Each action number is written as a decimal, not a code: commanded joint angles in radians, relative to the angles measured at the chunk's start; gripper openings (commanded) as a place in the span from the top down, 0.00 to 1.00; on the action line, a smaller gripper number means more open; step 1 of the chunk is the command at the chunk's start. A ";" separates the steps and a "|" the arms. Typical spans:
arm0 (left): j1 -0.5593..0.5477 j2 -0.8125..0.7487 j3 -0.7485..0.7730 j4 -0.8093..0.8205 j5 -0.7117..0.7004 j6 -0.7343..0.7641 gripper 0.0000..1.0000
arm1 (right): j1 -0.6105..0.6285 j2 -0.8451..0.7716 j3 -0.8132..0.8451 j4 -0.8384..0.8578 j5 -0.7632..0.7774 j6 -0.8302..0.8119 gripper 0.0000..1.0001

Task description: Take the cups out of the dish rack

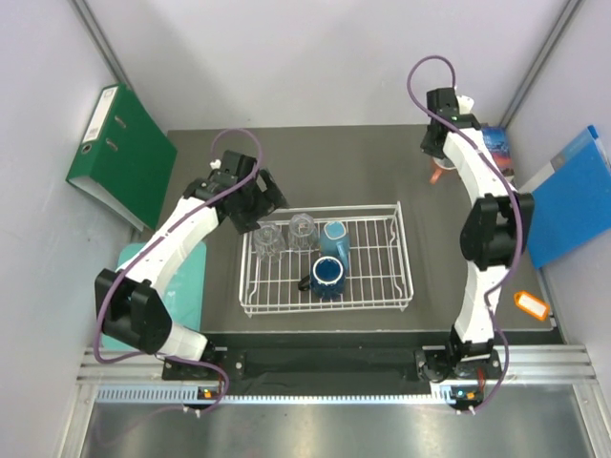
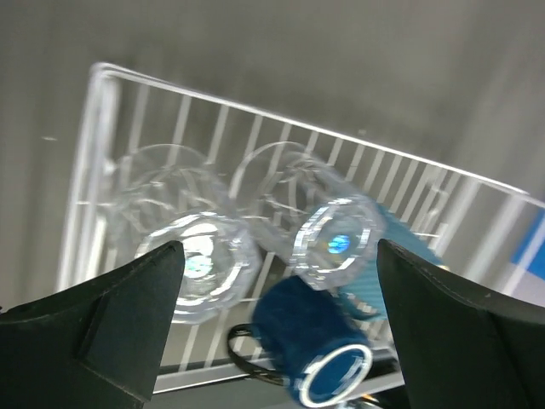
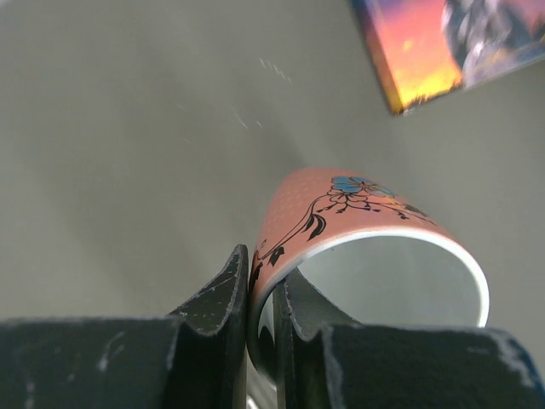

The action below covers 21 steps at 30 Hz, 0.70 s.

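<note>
The white wire dish rack point(image 1: 391, 286) sits mid-table. In it are two clear glass tumblers point(image 1: 268, 240) point(image 1: 302, 230), a light blue mug point(image 1: 334, 239) and a dark blue mug point(image 1: 326, 275). My left gripper point(image 1: 263, 205) hovers open at the rack's far left corner. The left wrist view shows its jaws wide apart point(image 2: 281, 256) above the tumblers point(image 2: 200, 260) point(image 2: 336, 239) and the dark blue mug point(image 2: 315, 341). My right gripper point(image 3: 262, 273) is shut on the wall of the salmon-pink flowered mug point(image 3: 341, 213), at the far right of the table point(image 1: 444, 172).
A green binder point(image 1: 124, 157) leans at the left wall and a blue folder point(image 1: 573, 196) at the right. A colourful book point(image 3: 443, 43) lies just beyond the pink mug. A teal mat point(image 1: 186, 281) lies left of the rack, an orange tag point(image 1: 532, 305) near right.
</note>
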 commanded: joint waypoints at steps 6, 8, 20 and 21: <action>0.000 0.039 0.061 -0.100 -0.087 0.101 0.01 | -0.046 0.137 0.130 -0.107 -0.036 0.015 1.00; 0.001 0.056 0.062 -0.098 -0.079 0.099 0.01 | -0.052 0.165 0.143 -0.113 -0.047 0.024 1.00; -0.006 0.114 0.097 -0.106 -0.067 0.096 0.01 | -0.066 0.238 0.137 -0.124 -0.090 0.024 0.84; -0.008 0.114 0.097 -0.104 -0.069 0.099 0.01 | -0.067 0.234 0.136 -0.120 -0.100 0.024 0.62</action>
